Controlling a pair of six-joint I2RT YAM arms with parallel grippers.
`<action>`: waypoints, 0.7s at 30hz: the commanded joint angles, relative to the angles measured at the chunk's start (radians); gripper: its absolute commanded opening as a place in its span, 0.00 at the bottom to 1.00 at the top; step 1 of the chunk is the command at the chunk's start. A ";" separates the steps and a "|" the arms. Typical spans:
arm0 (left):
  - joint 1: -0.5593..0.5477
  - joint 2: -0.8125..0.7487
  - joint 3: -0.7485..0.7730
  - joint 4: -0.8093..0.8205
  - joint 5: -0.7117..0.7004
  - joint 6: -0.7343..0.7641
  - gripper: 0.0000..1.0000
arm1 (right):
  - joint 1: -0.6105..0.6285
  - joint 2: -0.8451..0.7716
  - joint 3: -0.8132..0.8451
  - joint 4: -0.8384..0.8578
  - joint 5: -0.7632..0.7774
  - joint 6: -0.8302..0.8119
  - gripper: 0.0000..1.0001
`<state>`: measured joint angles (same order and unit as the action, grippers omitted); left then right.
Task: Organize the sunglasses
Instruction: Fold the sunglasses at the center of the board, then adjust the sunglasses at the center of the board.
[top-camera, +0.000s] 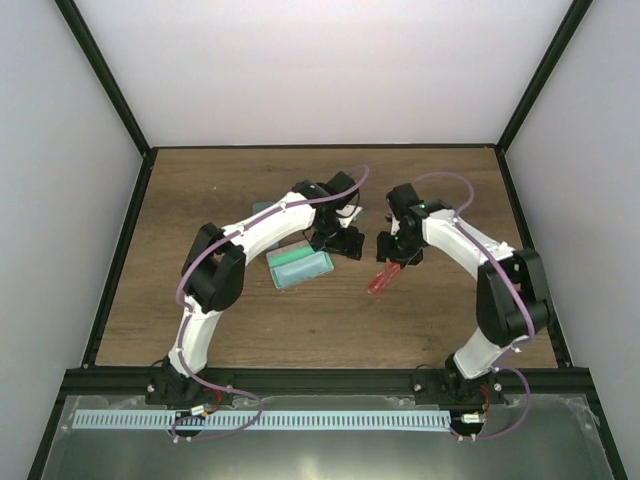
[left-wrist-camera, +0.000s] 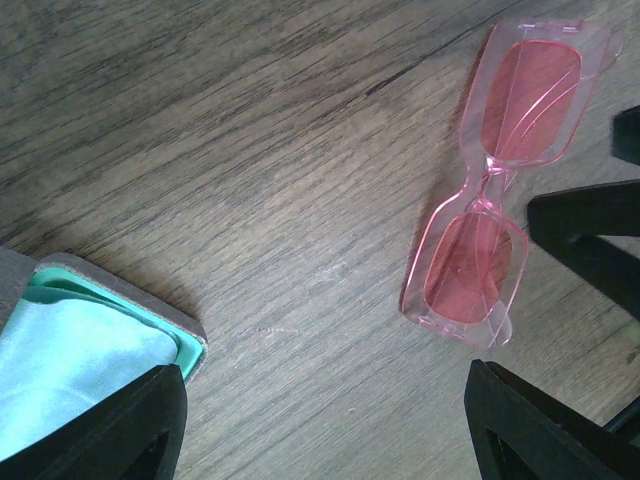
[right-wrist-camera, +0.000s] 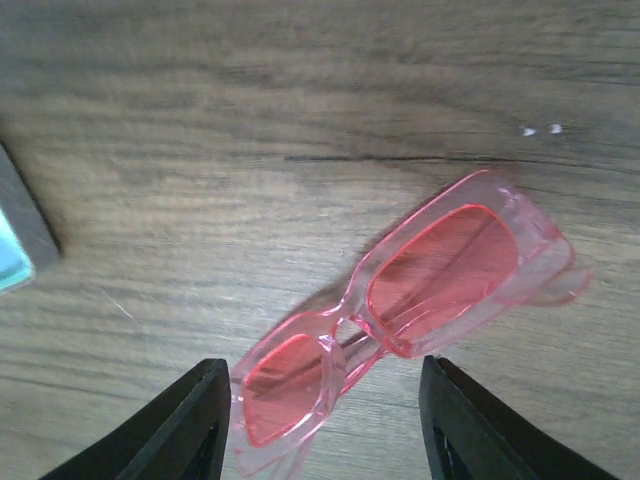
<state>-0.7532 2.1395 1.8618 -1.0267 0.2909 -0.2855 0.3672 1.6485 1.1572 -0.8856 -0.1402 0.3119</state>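
My right gripper (right-wrist-camera: 325, 425) hangs released above the pink sunglasses (right-wrist-camera: 400, 300), jaws flanking one lens. My left gripper (left-wrist-camera: 320, 430), also released, hovers between them and the open case (left-wrist-camera: 140, 305) on the left.

Right wrist view: my right gripper (right-wrist-camera: 325, 430) is spread wide, with the pink sunglasses (right-wrist-camera: 400, 310) lying flat across the gap between its fingers. Beyond them the wooden table (right-wrist-camera: 250, 100) is bare. Left wrist view: my left gripper (left-wrist-camera: 320, 430), also spread, has bare boards beneath. The open teal-lined case (left-wrist-camera: 110, 320) hems it on one side, the sunglasses and my right gripper's black fingers (left-wrist-camera: 590, 230) on the other.
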 joint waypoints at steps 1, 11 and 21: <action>0.002 -0.031 -0.004 0.006 0.014 0.018 0.78 | 0.001 -0.177 -0.117 0.167 -0.001 0.407 0.53; 0.003 -0.037 -0.023 0.026 0.042 0.013 0.78 | 0.001 -0.340 -0.430 0.372 -0.133 0.717 0.46; 0.004 -0.032 -0.034 0.027 0.048 0.018 0.78 | 0.001 -0.246 -0.383 0.403 -0.136 0.718 0.38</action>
<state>-0.7528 2.1395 1.8423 -1.0115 0.3248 -0.2829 0.3664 1.3705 0.7280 -0.5079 -0.2691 1.0100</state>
